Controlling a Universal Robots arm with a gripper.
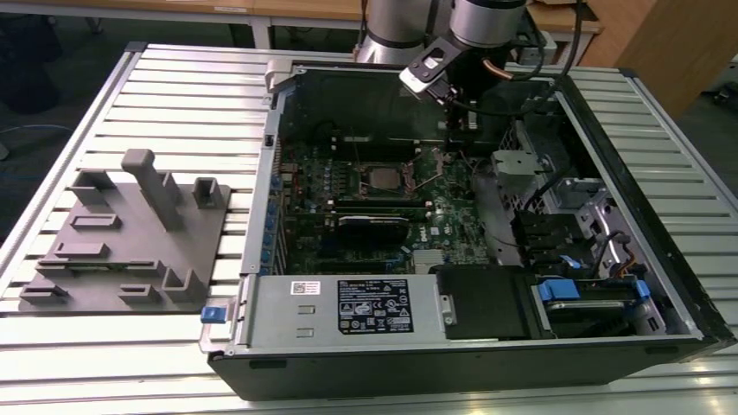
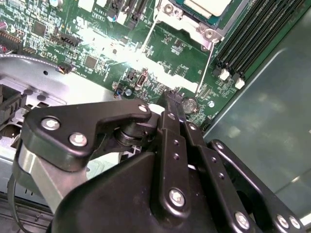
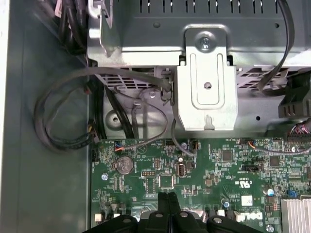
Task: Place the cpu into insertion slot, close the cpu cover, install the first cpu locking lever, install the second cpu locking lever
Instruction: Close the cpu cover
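The gripper (image 2: 171, 95), fingers pressed together on nothing, hangs over the board (image 2: 160, 53), the cpu (image 2: 206, 5) near, beyond its tips.

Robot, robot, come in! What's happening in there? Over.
Gripper shut, empty, over green board. Cpu in insertion slot. Nothing between them.

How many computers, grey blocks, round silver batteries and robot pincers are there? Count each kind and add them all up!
Computer: 1
Grey block: 1
Round silver battery: 1
Pincer: 1
Total: 4
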